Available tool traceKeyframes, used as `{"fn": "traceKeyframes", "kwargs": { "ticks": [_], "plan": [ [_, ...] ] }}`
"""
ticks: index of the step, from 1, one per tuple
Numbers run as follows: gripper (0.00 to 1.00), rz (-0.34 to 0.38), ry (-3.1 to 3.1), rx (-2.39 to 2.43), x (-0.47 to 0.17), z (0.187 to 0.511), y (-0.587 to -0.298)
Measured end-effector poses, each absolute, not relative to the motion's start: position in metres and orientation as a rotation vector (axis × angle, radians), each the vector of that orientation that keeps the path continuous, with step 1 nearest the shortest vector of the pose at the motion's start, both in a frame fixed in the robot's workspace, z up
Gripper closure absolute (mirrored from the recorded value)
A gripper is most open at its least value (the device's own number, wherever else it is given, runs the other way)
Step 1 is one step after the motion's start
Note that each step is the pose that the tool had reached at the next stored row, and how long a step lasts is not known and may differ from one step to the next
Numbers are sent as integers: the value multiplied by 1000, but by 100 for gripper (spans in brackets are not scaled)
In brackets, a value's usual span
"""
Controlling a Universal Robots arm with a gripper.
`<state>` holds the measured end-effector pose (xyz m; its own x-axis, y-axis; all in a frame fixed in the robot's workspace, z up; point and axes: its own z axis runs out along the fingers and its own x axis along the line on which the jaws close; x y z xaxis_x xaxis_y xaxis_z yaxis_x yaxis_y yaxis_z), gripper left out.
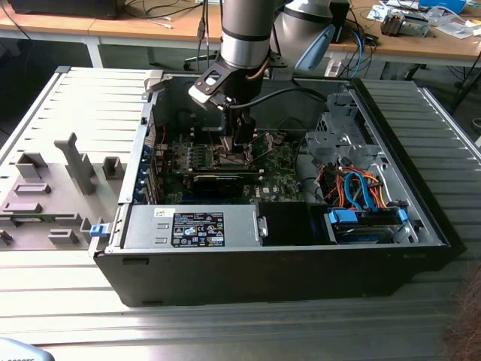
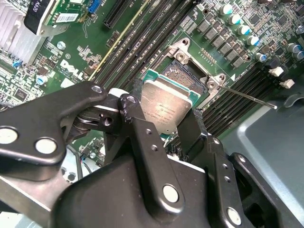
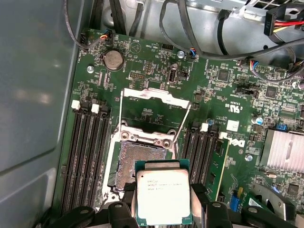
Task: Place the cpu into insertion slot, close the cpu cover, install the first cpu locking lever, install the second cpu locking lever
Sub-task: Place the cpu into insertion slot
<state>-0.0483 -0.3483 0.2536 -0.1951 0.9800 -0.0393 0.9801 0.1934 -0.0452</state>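
Gripping the cpu (image 3: 164, 187) by two opposite edges, the gripper (image 3: 162, 202) stands clenched on the chip, its black fingers (image 2: 142, 135) pressed to either side with the chip between them. The cpu is a flat square with a dull silver-grey metal top bearing a few lines of fine print and a thin green border showing round the metal. In both wrist views it sits level between the fingertips, its top plate facing the cameras.

Just past the chip lies the insertion slot (image 3: 140, 159), its dark pin field bare inside a silver metal rim. The cpu overlaps one edge of the slot and is held above it, not seated. Beyond the slot the cpu cover (image 3: 156, 94) stands swung up, a thin silver frame with green board visible through its window. A thin wire locking lever (image 2: 247, 96) juts out beside the socket, raised off the board. Long black memory slots (image 3: 88, 156) flank the socket on the green motherboard (image 3: 223, 95).

In the exterior view the arm (image 1: 244, 30) reaches down into an open computer case (image 1: 263, 263), the gripper (image 1: 242, 147) low over the board, and the case rests on a ribbed grey table (image 1: 428, 113).
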Motion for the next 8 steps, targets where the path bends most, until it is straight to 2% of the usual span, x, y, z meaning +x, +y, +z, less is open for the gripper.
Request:
{"fn": "traceKeyframes", "kwargs": {
  "ticks": [8],
  "plan": [
    [45,-94,2415,2004,-48,253,-348]
  ]
}}
